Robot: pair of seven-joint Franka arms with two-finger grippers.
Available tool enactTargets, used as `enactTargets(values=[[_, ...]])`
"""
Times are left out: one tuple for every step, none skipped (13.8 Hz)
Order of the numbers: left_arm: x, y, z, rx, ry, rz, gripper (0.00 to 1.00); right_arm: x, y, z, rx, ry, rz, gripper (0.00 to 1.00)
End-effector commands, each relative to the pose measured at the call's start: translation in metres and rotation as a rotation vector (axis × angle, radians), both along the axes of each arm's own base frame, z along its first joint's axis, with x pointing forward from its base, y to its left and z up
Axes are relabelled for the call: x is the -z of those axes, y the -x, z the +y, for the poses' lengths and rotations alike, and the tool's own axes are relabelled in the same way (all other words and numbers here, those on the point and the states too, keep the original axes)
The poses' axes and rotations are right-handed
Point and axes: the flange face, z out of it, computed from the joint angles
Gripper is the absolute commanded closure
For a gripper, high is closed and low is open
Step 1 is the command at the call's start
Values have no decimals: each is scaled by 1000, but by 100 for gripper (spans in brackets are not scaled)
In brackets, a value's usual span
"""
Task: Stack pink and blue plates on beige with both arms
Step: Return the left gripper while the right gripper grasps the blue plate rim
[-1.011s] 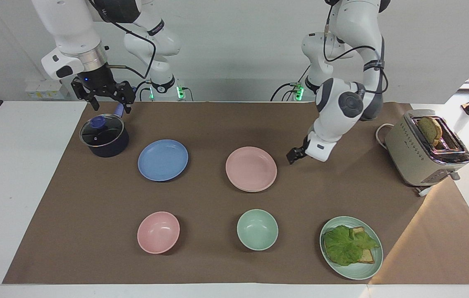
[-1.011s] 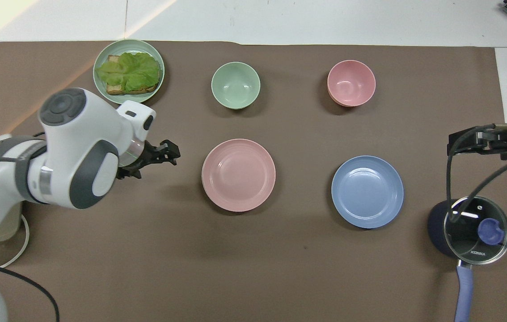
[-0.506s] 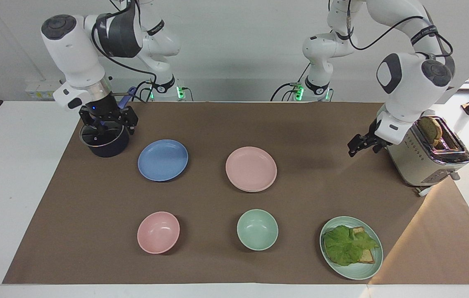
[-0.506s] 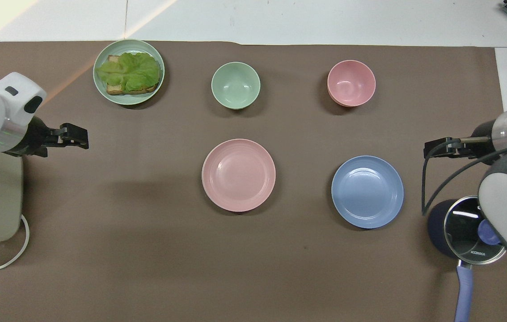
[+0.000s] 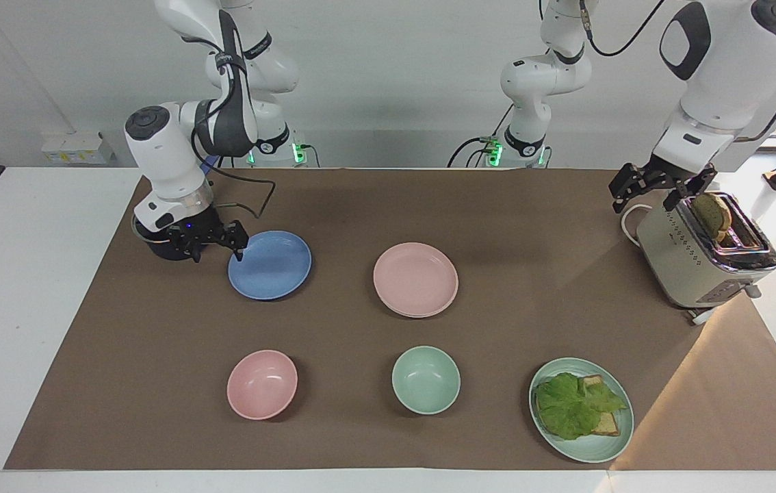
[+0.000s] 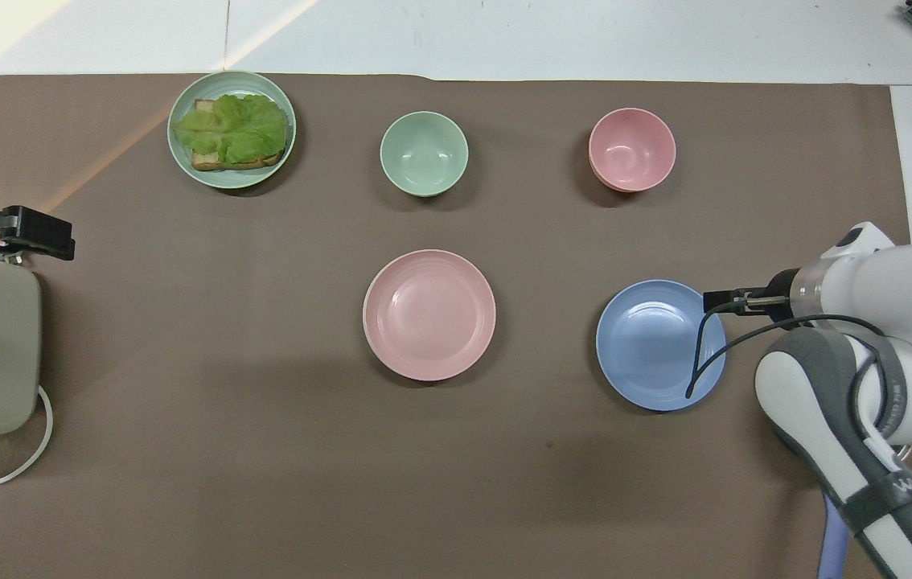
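1. The right gripper (image 5: 213, 241) is coming down from over the dark pot (image 5: 155, 245) toward the rim of the blue plate (image 5: 269, 264), still well above it, on the side toward the right arm's end of the table; its fingers stand wide apart and hold nothing.
2. The left gripper (image 5: 655, 183) has pulled away from the pink plate (image 5: 415, 279) and now is over the toaster (image 5: 699, 253), jaws spread and empty (it is still moving away).
3. The pink plate sits mid-table, and a thin second rim under its edge suggests it already rests on the beige plate, though I cannot tell that for sure.
4. The blue plate lies flat on the brown mat (image 5: 360, 198), beside the pink one and apart from it.
5. So the pink half seems done, and the blue plate is the step in hand: the right gripper needs to close on its rim and carry it over.
6. The pink bowl (image 5: 262, 384), green bowl (image 5: 425, 379) and lettuce plate (image 5: 581, 409) lie farther from the robots, untouched.
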Motion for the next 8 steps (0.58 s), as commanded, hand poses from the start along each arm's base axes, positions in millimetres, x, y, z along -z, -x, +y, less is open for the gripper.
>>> enactTargets(values=[[-26, 16, -9, 27, -27, -22, 0, 28, 1, -19, -20, -41, -2, 0], [-26, 17, -10, 27, -21, -24, 0, 39, 4, -24, -10, -50, 10, 0], [-26, 17, -4, 18, -15, -20, 0, 49, 7, -25, -13, -54, 7, 0], [-27, 17, 4, -3, -13, -22, 0, 57, 13, -26, -8, -63, 14, 0], [-26, 17, 12, -17, -14, -19, 0, 63, 18, -29, 10, -82, 26, 0], [-26, 16, 18, -29, -13, -20, 0, 71, 24, -32, 11, -97, 41, 4], [-25, 16, 22, -37, -13, -17, 0, 77, 29, -32, 5, -110, 52, 8], [-27, 16, 24, -40, -13, -22, 0, 79, 32, -32, 10, -123, 63, 15]])
